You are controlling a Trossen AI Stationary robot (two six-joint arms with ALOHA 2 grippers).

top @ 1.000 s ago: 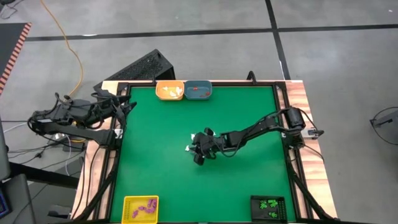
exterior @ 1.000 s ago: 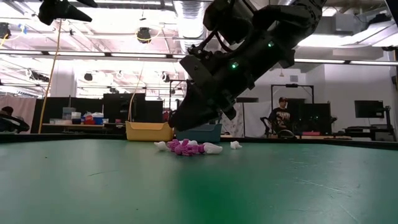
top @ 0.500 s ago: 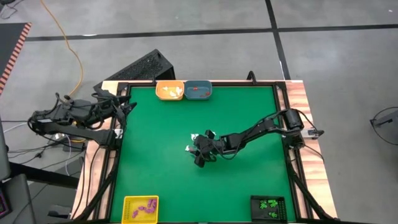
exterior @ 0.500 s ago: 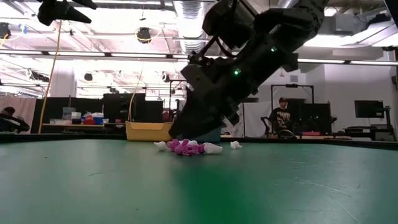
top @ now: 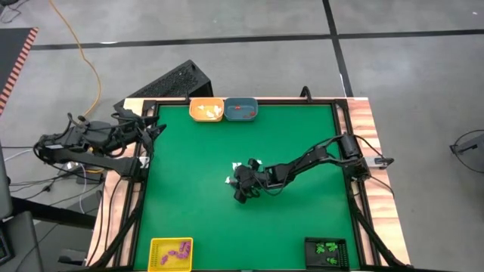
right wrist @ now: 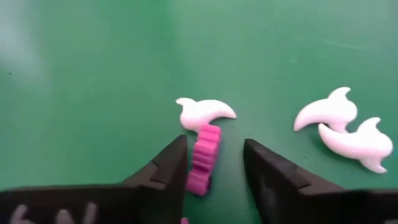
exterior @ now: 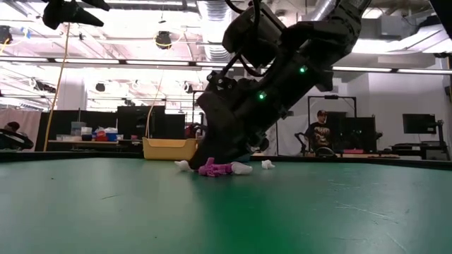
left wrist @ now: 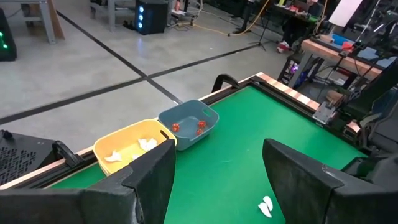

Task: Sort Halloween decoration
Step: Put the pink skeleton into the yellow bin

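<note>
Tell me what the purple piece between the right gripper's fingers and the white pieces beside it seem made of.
Purple piece: likely molded plastic, matte, with ridged edges and uniform colour. White pieces: probably smooth plastic too, glossy-looking, with rounded ghost-like curves. The right gripper straddles the purple one, open.

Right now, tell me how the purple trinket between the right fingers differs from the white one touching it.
The purple trinket is a ridged, straight bar; the white trinket is smooth and curved with pointed tips. The purple one lies between the open fingers of the right gripper; the white one lies just past them. Both are tiny and rest flat on the green table, touching each other.
</note>
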